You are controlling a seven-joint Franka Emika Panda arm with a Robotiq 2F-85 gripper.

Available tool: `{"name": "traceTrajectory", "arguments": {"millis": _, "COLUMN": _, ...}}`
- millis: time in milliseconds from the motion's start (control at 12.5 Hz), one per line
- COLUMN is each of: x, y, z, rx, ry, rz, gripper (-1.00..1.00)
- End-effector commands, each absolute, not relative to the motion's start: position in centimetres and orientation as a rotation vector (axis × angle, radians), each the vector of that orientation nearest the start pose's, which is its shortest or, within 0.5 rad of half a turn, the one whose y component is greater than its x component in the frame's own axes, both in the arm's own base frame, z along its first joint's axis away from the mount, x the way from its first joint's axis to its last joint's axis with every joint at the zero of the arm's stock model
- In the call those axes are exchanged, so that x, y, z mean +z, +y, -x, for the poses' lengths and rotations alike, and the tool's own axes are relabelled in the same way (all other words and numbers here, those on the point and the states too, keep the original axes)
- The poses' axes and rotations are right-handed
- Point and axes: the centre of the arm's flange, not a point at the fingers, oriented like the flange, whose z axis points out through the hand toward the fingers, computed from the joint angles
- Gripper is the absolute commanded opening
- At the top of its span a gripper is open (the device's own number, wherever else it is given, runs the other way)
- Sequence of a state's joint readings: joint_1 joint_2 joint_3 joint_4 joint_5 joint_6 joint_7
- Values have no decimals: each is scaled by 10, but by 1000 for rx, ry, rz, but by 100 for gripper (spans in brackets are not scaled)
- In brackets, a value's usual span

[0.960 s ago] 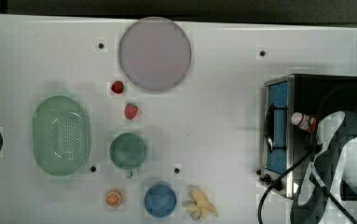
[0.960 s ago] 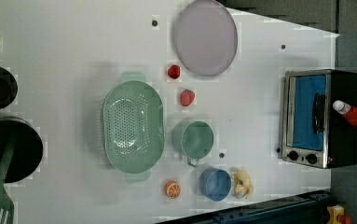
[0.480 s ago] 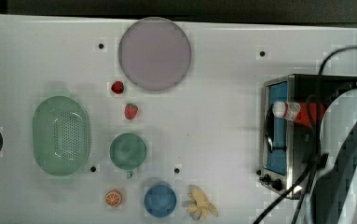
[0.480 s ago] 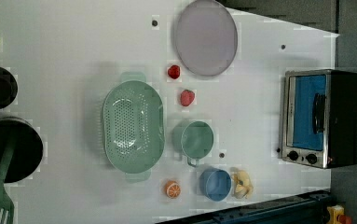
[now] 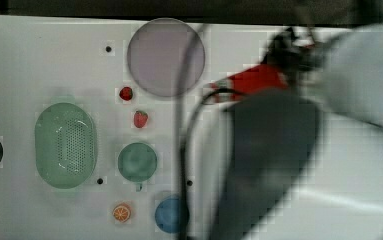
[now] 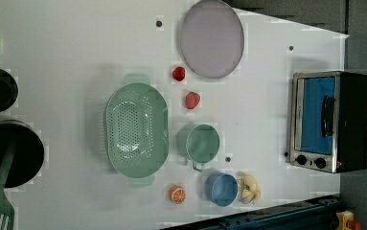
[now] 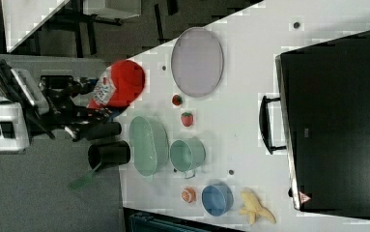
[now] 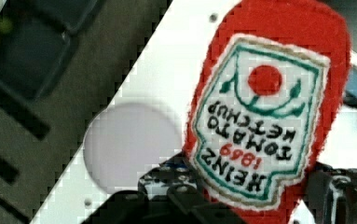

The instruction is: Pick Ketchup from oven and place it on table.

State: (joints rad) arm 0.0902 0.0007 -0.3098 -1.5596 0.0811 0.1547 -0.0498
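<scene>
The Ketchup [image 8: 264,116], a red bottle with a white-and-red label, sits between my gripper's [image 8: 255,200] fingers, which are shut on it. In the right view the gripper [image 7: 93,104] holds the Ketchup [image 7: 122,82] high in the air, off the right view's left side of the table [image 7: 250,72] and far from the oven [image 7: 337,125]. In the top view the Ketchup [image 5: 256,80] lies just right of the lilac plate, under my blurred arm. The oven [image 6: 332,122] stands at the left view's right with its blue glass door closed, on the white table [image 6: 267,96].
On the table are a lilac plate [image 6: 212,38], two strawberries [image 6: 192,100], a green colander [image 6: 136,128], a green cup [image 6: 199,142], a blue bowl [image 6: 221,189], an orange slice [image 6: 177,193] and a banana [image 6: 249,188]. Black pots [image 6: 8,153] stand at the left view's left.
The arm has carried the Ketchup away from the oven, up and towards the top view's left, near the lilac plate. The arm now looms large in the top view.
</scene>
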Motion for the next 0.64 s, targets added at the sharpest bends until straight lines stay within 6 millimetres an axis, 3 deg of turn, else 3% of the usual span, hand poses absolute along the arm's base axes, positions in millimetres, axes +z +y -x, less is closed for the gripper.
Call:
{"name": "traceTrajectory", "arguments": {"millis": 80, "x": 582, "y": -40, "z": -575, "rx": -17, "ry": 1226, "rz": 2823, "gripper": 29}}
{"name": "traceTrajectory", "arguments": {"millis": 320, "x": 511, "y": 4, "z": -565, "rx": 172, "ry": 1332, "rz": 2855, "gripper": 29}}
{"name": "traceTrajectory", "arguments": {"millis": 480, "x": 456, "y": 17, "z": -553, "rx": 243, "ry": 1438, "rz": 2839, "gripper": 29}}
{"name": "traceTrajectory", "arguments": {"millis": 640, "x": 398, "y": 15, "z": -543, "rx": 235, "ry": 1468, "rz": 2827, "gripper": 29}}
